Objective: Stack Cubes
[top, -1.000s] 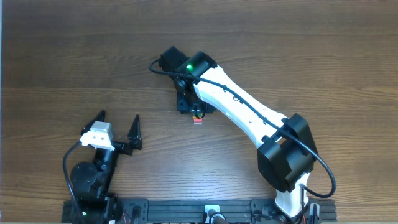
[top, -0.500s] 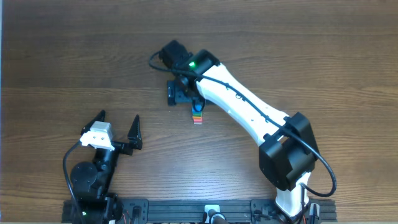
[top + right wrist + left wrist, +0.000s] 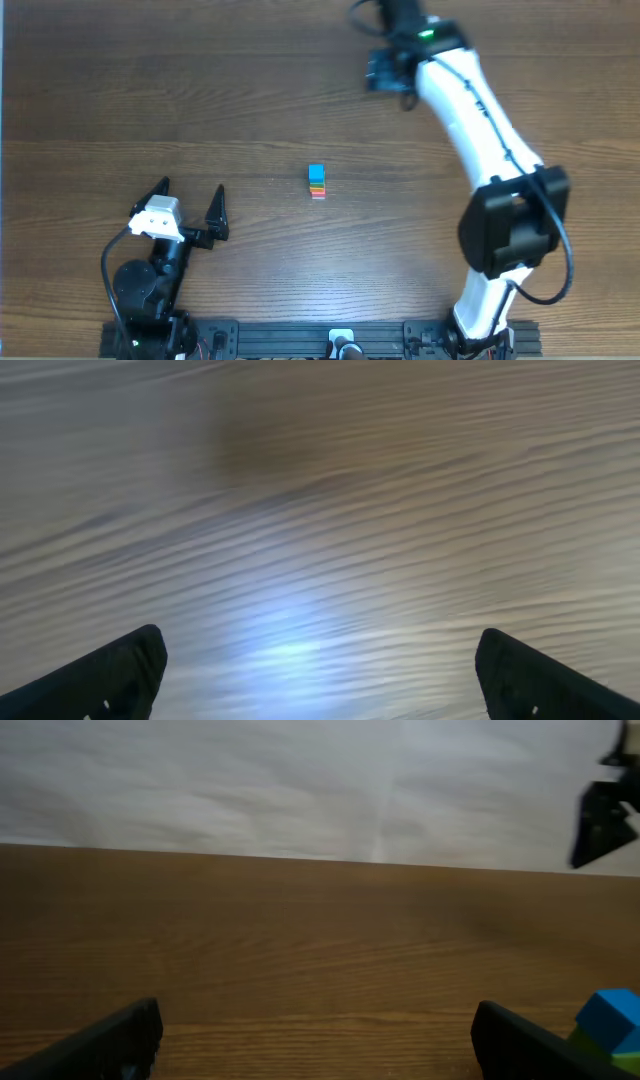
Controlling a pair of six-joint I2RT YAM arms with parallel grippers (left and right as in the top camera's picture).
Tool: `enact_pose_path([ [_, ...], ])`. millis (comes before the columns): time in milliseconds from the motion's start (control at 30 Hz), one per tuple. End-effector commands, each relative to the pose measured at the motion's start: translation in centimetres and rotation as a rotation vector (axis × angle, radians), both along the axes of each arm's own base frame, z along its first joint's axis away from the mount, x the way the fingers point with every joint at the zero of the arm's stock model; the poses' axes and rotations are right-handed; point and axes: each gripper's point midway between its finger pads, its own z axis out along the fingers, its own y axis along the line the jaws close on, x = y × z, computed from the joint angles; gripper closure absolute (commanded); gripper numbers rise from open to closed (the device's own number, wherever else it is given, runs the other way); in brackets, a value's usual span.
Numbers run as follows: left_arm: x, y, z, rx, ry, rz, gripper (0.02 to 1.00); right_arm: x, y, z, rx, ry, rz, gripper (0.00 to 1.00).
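Note:
A small stack of cubes (image 3: 317, 182) stands mid-table, blue on top, then green, orange and red below. The blue top cube (image 3: 610, 1018) sits on the green one at the edge of the left wrist view. My left gripper (image 3: 190, 205) rests open near the table's front left, well left of the stack, with nothing between its fingers. My right gripper (image 3: 385, 72) is lifted high toward the far side, away from the stack. In the right wrist view its fingers (image 3: 110, 670) stand wide apart over bare wood, open and holding nothing.
The wooden table (image 3: 150, 90) stretches bare around the stack. The right arm's white link (image 3: 480, 110) runs along the right side. The right gripper (image 3: 605, 815) hangs as a dark shape in the left wrist view.
The right gripper has let go of the stack and swung up and to the right, far from the cubes. The stack now stands free. The left arm has not moved.

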Motion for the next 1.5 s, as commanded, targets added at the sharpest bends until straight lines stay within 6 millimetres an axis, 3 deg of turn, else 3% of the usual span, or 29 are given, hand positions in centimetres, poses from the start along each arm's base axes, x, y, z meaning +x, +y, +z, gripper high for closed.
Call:
enact_pose_path([
  [33, 0.0, -0.1, -0.2, 0.014, -0.001, -0.004, 0.018, 0.8, -4.3, 2.4, -0.069, -0.045, 0.005, 0.007],
  [300, 0.0, -0.1, -0.2, 0.014, -0.001, -0.004, 0.018, 1.3, -8.6, 5.9, -0.076, -0.145, -0.053, 0.009],
  [500, 0.0, -0.1, -0.2, 0.014, -0.001, -0.004, 0.018, 0.2, -9.9, 10.9, -0.089, -0.264, -0.056, 0.007],
  [633, 0.0, -0.1, -0.2, 0.014, -0.002, -0.004, 0.018, -1.9, -11.0, 14.7, -0.099, -0.365, -0.063, 0.007],
  [800, 0.0, -0.1, -0.2, 0.014, -0.001, -0.004, 0.020, -5.3, -11.6, 17.4, -0.112, -0.441, -0.060, 0.007],
  [833, 0.0, -0.1, -0.2, 0.014, -0.002, -0.004, 0.018, -6.9, -11.9, 17.9, -0.108, -0.471, -0.068, 0.009],
  [1100, 0.0, -0.1, -0.2, 0.014, -0.002, -0.004, 0.018, -13.7, -11.9, 15.9, -0.025, -0.585, -0.054, 0.012],
  [1333, 0.0, -0.1, -0.2, 0.014, -0.002, -0.004, 0.018, -17.3, -11.4, 14.9, -0.018, -0.755, -0.041, 0.007],
  [1500, 0.0, -0.1, -0.2, 0.014, -0.001, -0.004, 0.020, -19.4, -9.8, 14.5, 0.018, -0.898, 0.042, 0.007],
])
